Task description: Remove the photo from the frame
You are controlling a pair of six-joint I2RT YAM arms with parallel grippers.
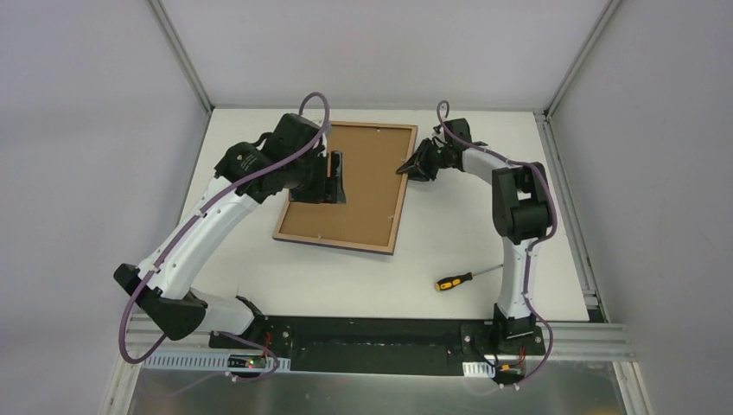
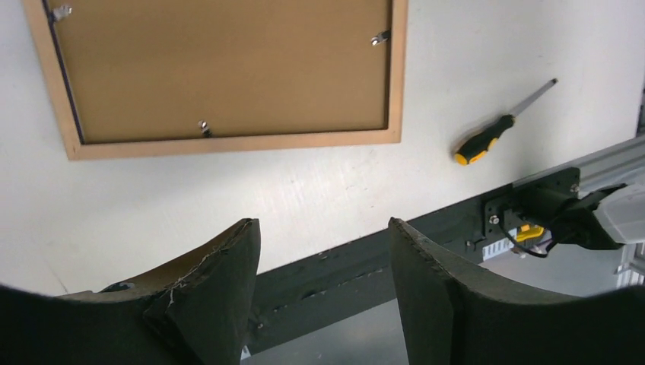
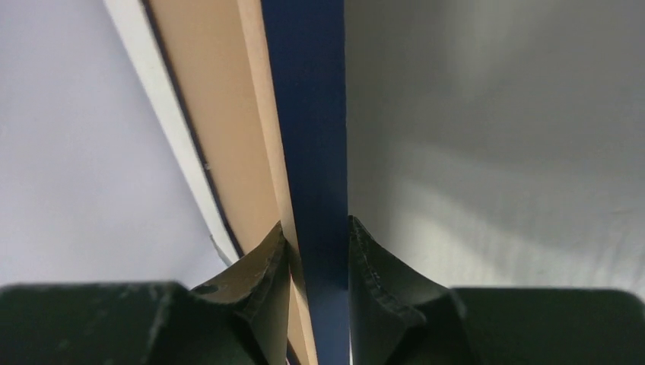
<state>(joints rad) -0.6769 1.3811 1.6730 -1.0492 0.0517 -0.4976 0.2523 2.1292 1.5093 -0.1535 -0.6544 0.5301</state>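
Note:
The frame [image 1: 334, 241] lies face down on the white table, its light wood rim around the brown backing board [image 1: 367, 186]. The photo is hidden under the board. My right gripper [image 1: 404, 169] is shut on the frame's right rim; the right wrist view shows its jaws [image 3: 316, 228] pinching the dark-blue edge [image 3: 308, 114]. My left gripper [image 1: 334, 177] is over the left part of the board, open and empty [image 2: 322, 228]. The left wrist view shows the frame's rim [image 2: 228, 143], the board [image 2: 220, 61] and small metal clips [image 2: 204, 127].
A yellow-and-black screwdriver [image 1: 454, 282] lies on the table near the right arm's base; it also shows in the left wrist view [image 2: 487, 142]. A black rail [image 1: 363, 333] runs along the near edge. Grey walls enclose the table.

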